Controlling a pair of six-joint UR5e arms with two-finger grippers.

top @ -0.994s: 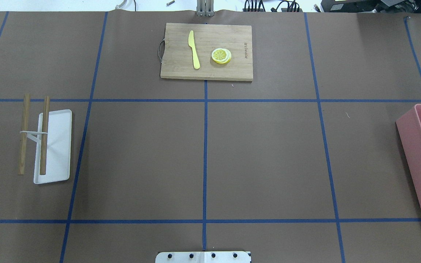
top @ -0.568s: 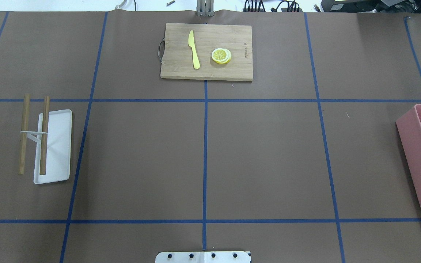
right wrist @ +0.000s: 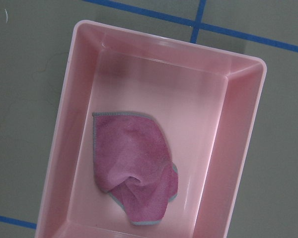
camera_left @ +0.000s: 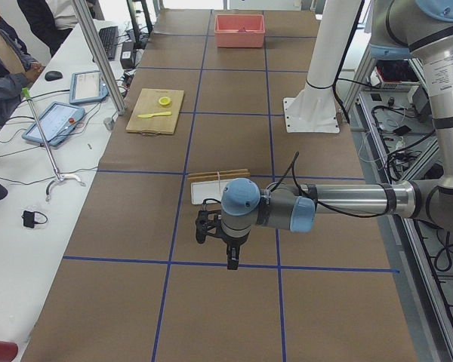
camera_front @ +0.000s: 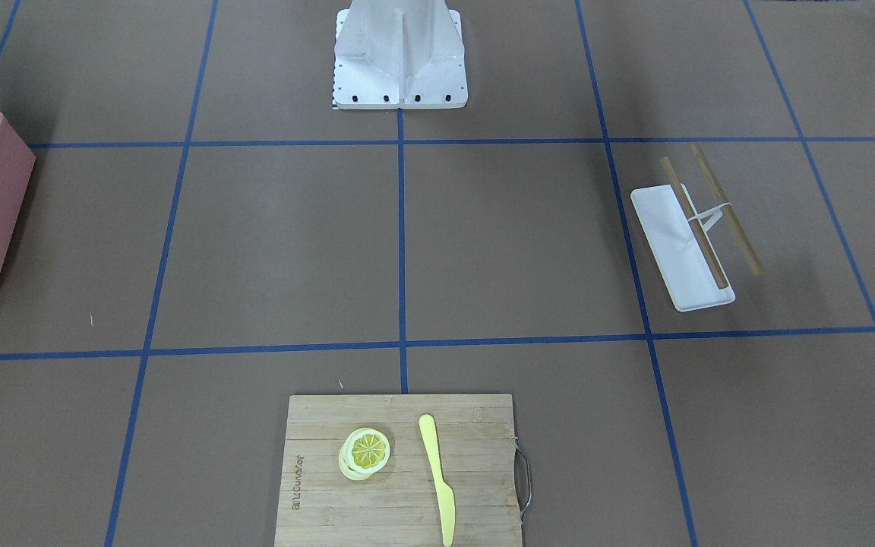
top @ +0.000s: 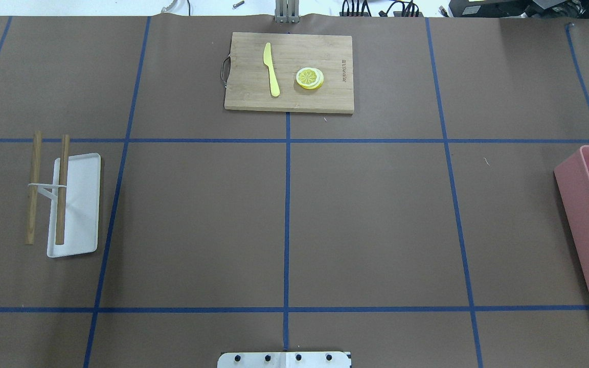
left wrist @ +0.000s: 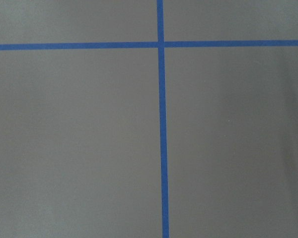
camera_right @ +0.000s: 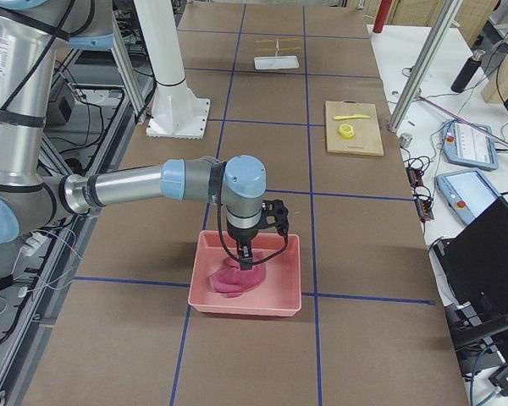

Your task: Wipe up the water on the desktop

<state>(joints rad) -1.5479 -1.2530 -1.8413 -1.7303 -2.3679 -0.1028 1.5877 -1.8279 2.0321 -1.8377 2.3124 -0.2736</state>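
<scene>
The desktop point(top: 376, 220) is a flat brown surface crossed by blue tape lines; I see no water on it. A pink cloth point(right wrist: 131, 163) lies crumpled in a pink bin point(right wrist: 64, 124) at the table's right end. My right gripper point(camera_right: 246, 260) hangs over the bin, just above the cloth point(camera_right: 224, 281); I cannot tell whether it is open or shut. My left gripper point(camera_left: 231, 264) hovers over bare desktop beyond the white tray; I cannot tell its state. The left wrist view shows only tape lines on the desktop point(left wrist: 79, 139).
A bamboo cutting board point(top: 243, 97) with a yellow knife point(top: 271, 69) and lemon slices point(top: 309, 78) lies at the far middle. A white tray point(top: 82, 204) with two wooden rods sits on the left. The robot's white base point(camera_front: 399, 53) stands at the near edge.
</scene>
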